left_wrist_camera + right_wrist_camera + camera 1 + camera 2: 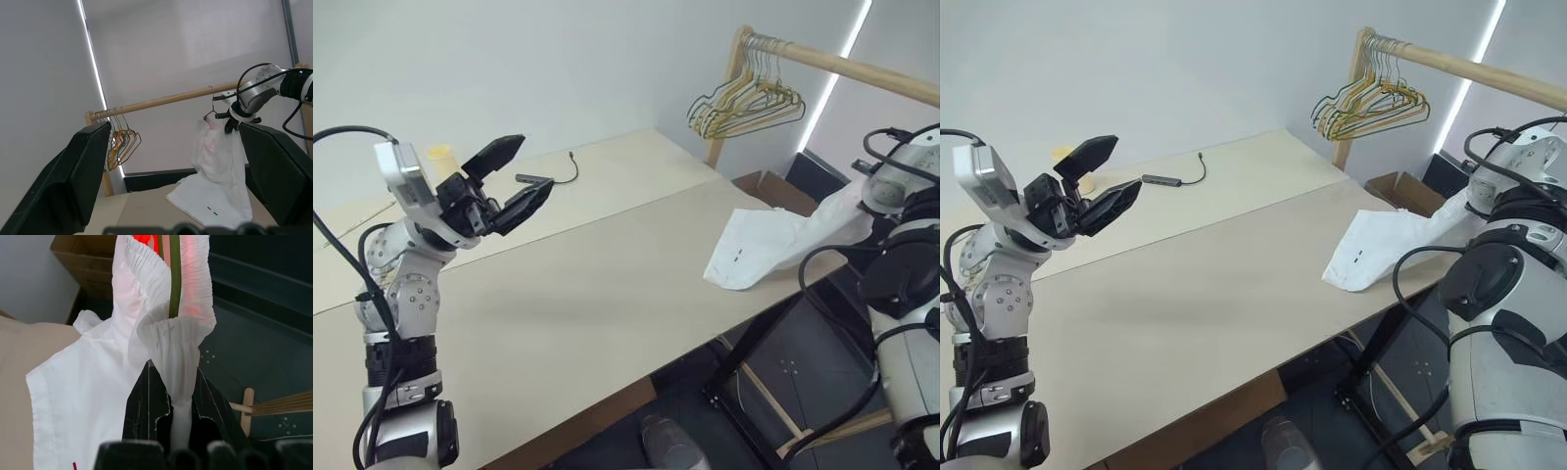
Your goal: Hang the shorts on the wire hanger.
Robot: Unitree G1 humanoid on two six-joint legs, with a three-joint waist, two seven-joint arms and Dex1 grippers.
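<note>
1. At the table's (607, 294) far right corner we see one pair of shorts (759, 245): white cloth, gathered waistband with a faint pink tint, two tiny dark dashes near the lower hem.
2. Shorts run long-axis from the hem lying on the table corner up and off the edge to the waistband, which is lifted at the right gripper (182, 396).
3. Right gripper's two black fingers are pressed together, pinching the bunched waistband; we see cloth squeezed between them in the right wrist view.
4. One thin olive-grey wire hanger (174, 279) runs through the waistband folds; in the left wrist view its hook is at the wooden rail (186, 96).
5. Left gripper (514, 181) is raised over the table's left part, fingers spread wide, holding nothing.
6. We count one bunch of coloured hangers (744, 103) on the rail's other end, one small dongle with a cable (548, 176), one cardboard box (773, 188).
</note>
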